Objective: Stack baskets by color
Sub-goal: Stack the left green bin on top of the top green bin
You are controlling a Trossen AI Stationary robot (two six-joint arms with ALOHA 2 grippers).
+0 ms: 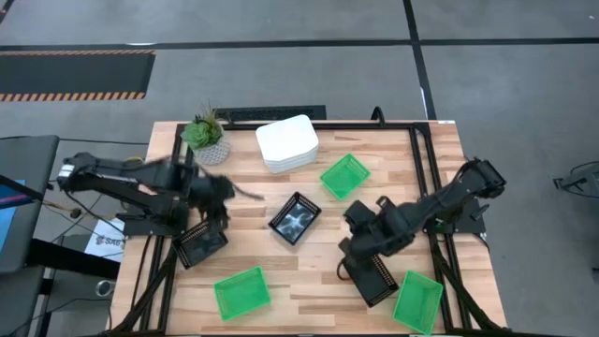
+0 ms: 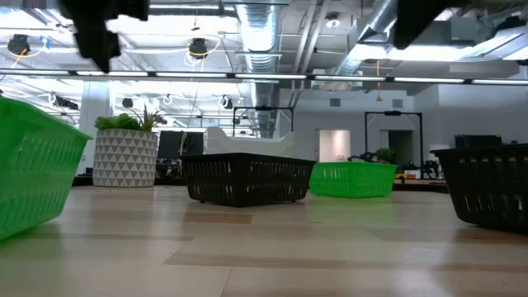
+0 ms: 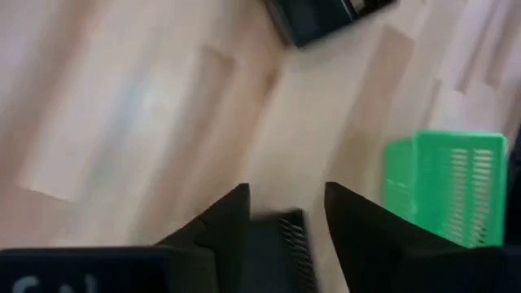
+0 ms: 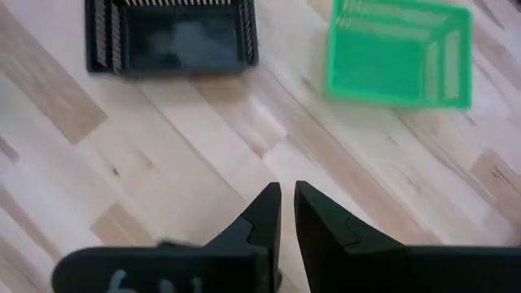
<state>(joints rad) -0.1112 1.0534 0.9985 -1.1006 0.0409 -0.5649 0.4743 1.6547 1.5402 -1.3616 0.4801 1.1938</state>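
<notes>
Over on the left, the left gripper (image 1: 208,220) hangs above a black mesh-walled plastic basket (image 1: 201,245) near the left edge of the light wooden slatted table (image 1: 309,281), and in its wrist view the two dark fingers (image 3: 224,224) stand apart with that basket's mesh rim (image 3: 291,244) showing between them, though whether they touch it cannot be told. Just behind, at the far left corner, sits a small potted plant in a white patterned pot (image 1: 206,139). Toward the near edge, a bright green mesh-walled basket (image 1: 241,291) lies on its own. Moving to the middle, a second black mesh basket (image 1: 296,218) rests alone on the wood, and beyond it a neat stack of white rounded-corner trays (image 1: 287,142) sits at the far side, with another green basket (image 1: 344,176) just beside it to the right. Further right, the right gripper (image 1: 351,217) hovers over bare wood on the near side of that green one, its fingers (image 4: 262,213) pinched almost together and holding nothing. Below that arm, a third black basket (image 1: 374,278) sits near the front, and a third green basket (image 1: 417,301) lies just beside it at the near right corner.
</notes>
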